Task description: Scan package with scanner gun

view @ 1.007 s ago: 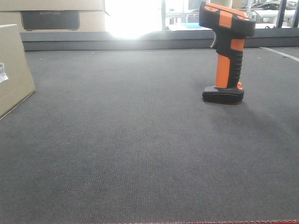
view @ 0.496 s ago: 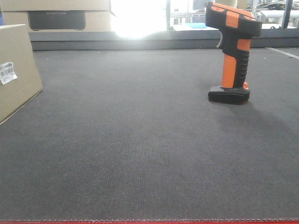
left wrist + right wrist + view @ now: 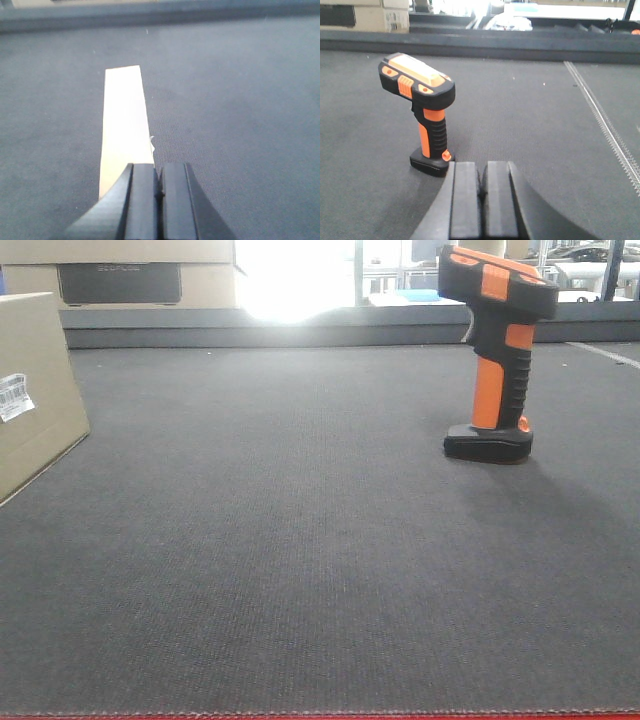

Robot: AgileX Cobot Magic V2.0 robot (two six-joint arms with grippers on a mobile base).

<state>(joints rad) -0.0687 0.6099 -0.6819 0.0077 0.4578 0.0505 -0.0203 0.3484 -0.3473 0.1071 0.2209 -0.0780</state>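
Your right gripper [image 3: 480, 210] had its fingers pressed together with nothing between them. The scanner gun [image 3: 422, 107] stood upright on its flat black foot, just ahead of that gripper and a little to its left, on the dark counter [image 3: 300, 540]. Nothing was touching it yet.

Your left gripper [image 3: 159, 205] was pressed together too, and empty. The package [image 3: 125, 125] lay right in front of it, seen as a bright pale strip. In the front view the package [image 3: 35, 390] sat at the left side, well apart from the scanner gun, with its small white label [image 3: 15, 397] showing.

To do this step well, you needed to spread the right gripper first — then bring it around the orange handle, not the wide top. I think a slow, level close would have been best, because the gun stood tall on a small foot and a bump could have tipped it over.
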